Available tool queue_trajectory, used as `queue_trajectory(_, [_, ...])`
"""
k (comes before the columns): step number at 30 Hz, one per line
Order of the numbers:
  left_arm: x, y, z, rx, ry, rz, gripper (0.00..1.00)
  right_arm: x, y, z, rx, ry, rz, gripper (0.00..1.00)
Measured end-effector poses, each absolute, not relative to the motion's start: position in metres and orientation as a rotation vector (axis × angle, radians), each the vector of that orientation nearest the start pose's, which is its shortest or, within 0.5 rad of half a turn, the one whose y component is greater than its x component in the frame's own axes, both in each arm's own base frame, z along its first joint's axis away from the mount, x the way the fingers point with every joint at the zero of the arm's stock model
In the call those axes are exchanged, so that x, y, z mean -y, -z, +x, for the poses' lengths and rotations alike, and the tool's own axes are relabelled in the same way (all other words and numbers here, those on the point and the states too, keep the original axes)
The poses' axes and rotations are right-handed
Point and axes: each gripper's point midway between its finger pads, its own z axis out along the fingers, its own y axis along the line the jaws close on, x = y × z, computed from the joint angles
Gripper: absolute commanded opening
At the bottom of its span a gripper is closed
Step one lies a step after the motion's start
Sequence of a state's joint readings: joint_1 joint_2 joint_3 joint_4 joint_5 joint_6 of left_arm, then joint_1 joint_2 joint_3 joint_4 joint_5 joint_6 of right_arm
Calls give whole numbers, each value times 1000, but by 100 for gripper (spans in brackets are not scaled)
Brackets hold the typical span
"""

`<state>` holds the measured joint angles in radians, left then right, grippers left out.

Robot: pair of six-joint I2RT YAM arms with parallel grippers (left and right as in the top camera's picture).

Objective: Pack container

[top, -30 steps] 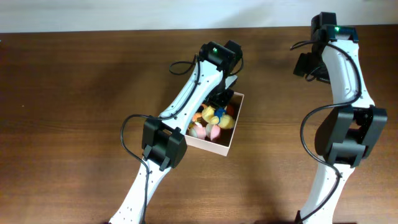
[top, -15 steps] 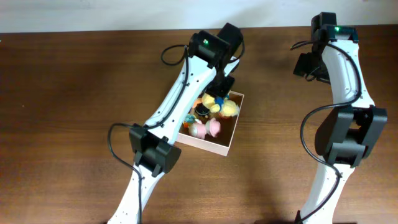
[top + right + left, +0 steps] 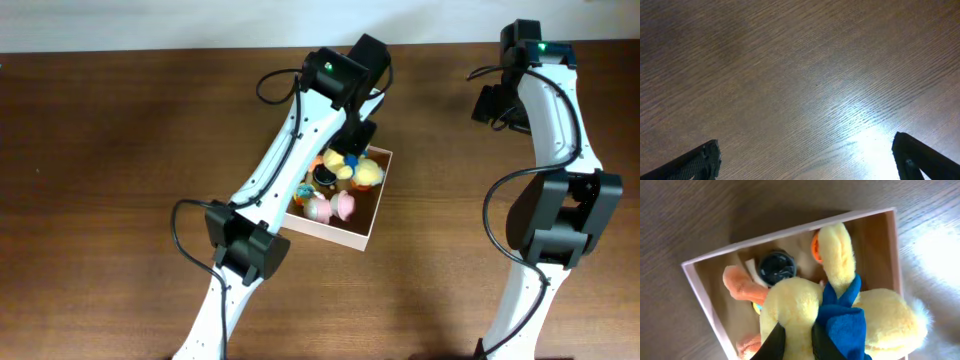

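The brown wooden table (image 3: 120, 150) fills the overhead view. 2 white arms are seen on it, the left reaching to the centre of the frame, the right folded back at the upper right. The container (image 3: 335, 236) is set just right of centre on the table, turned at a slight angle, and several toys are already held in it.

A yellow plush toy (image 3: 795, 300) with a blue scarf (image 3: 845, 320) is pinched by the left tool (image 3: 796, 342), whose jaws are nearly closed on its body, above the container's upper half. The right tool (image 3: 810, 160) is spread wide over bare table, and nothing is held by it.

Beneath the plush, pink toys (image 3: 342, 205) and a dark round piece (image 3: 775, 266) are seen on the cardboard floor.

The step in hand is judged to be the placing of the plush. It is best lowered straight down until it is seated among the other toys, and shifted toward the container's middle first, since in the wrist view its right side appears to reach over the right wall. The jaws should be parted only once the plush is supported.
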<state>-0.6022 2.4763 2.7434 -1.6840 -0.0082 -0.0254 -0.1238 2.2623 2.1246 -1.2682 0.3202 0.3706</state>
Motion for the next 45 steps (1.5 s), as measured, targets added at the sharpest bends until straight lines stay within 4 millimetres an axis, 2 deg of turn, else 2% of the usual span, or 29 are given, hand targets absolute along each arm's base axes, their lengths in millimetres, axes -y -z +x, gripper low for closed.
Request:
queue_trajectory(2, [268,-151,401,-2892,38,846,5,113,-109,468,-2810,437,749,99])
queue_trajectory(5, [254,-135,399,-2959,-8,832,4,113,-109,468,-2810,437,749,99])
queue_trajectory(12, [234,-116,397,-3043,-53,800,4,113,-109,468,-2809,437,750,99])
queue_trajectory(25, [247,-127,387,-3070,81,713,4,113,-109,468,-2810,437,749,99])
queue_trajectory(35, [245,-130,365,-3122,86,725,4,113,-109,468,-2810,437,749,99])
queue_trajectory(40, [234,-109,353,-3197,12,739,4,113,-109,468,-2810,437,749,99])
queue_trajectory(45, [232,-83,365,-3164,-50,731,4,113,-109,468,-2810,437,749,99])
